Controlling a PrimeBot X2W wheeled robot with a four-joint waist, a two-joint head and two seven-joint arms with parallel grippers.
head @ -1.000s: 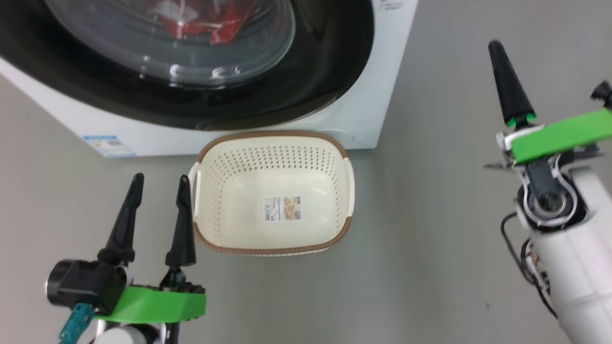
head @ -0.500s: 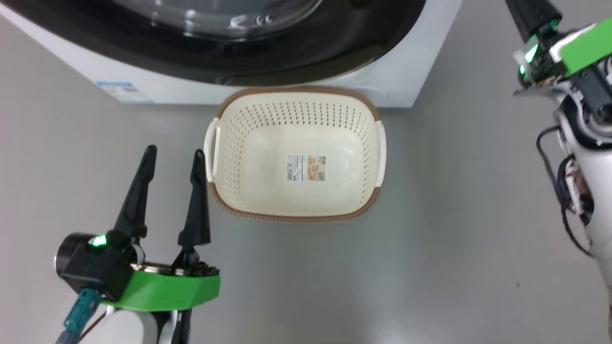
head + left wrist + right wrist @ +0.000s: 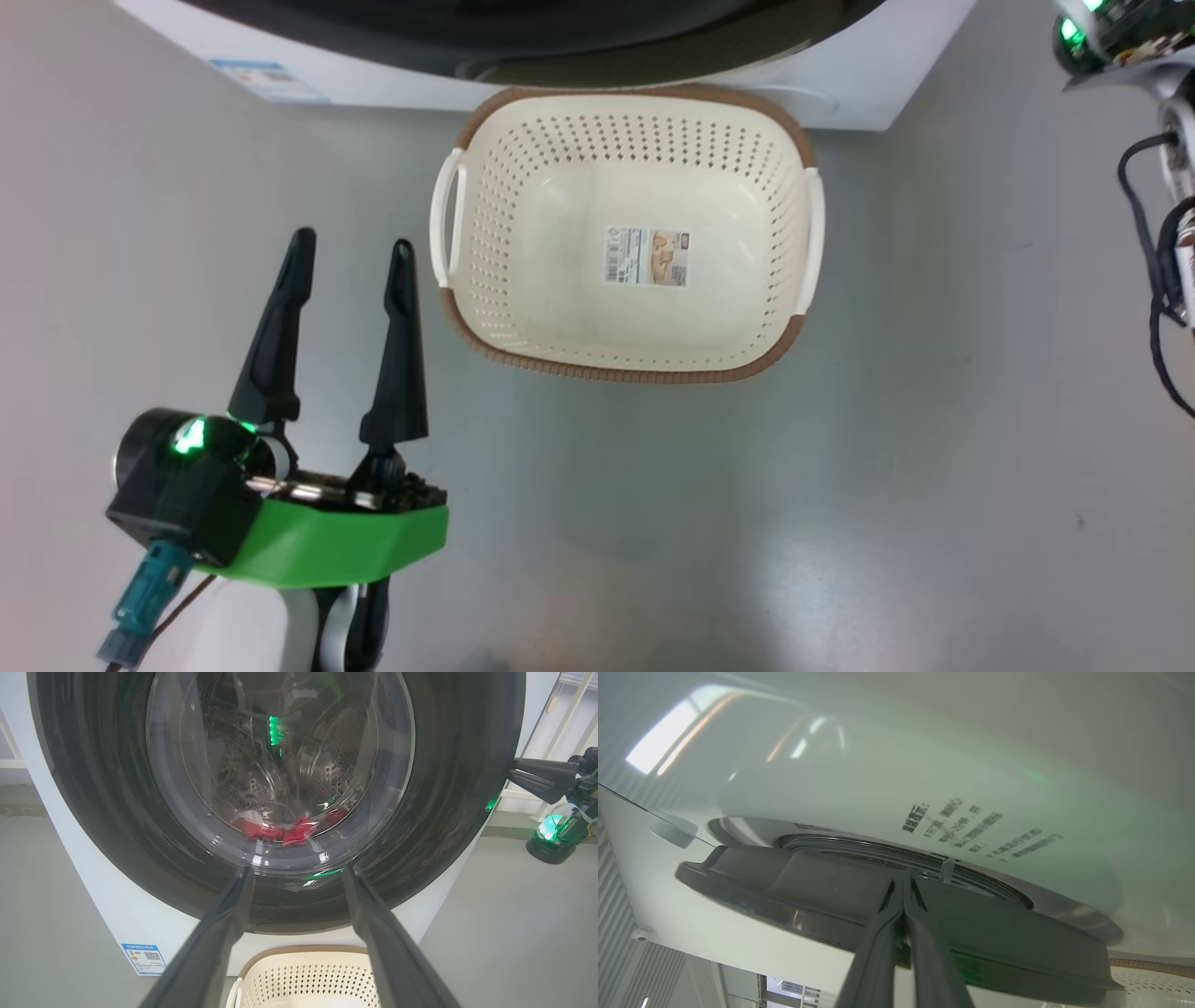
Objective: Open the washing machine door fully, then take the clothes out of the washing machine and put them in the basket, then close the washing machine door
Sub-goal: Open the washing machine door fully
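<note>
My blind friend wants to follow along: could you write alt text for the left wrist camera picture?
A white washing machine seen close up, red clothes lying in its drum behind the black-rimmed round glass door. The left jaws, spread apart, rise from the bottom edge, a cream basket showing between them.

1. Floor (image 3: 653, 523) under me: smooth, plain grey, with a pale sheen patch low in my head view.
2. My left wrist view: pale wall (image 3: 11, 700) at far left; white bars (image 3: 572, 704) slant at upper right.
3. My right wrist view: grey slatted panels (image 3: 644, 970) at lower left.
</note>
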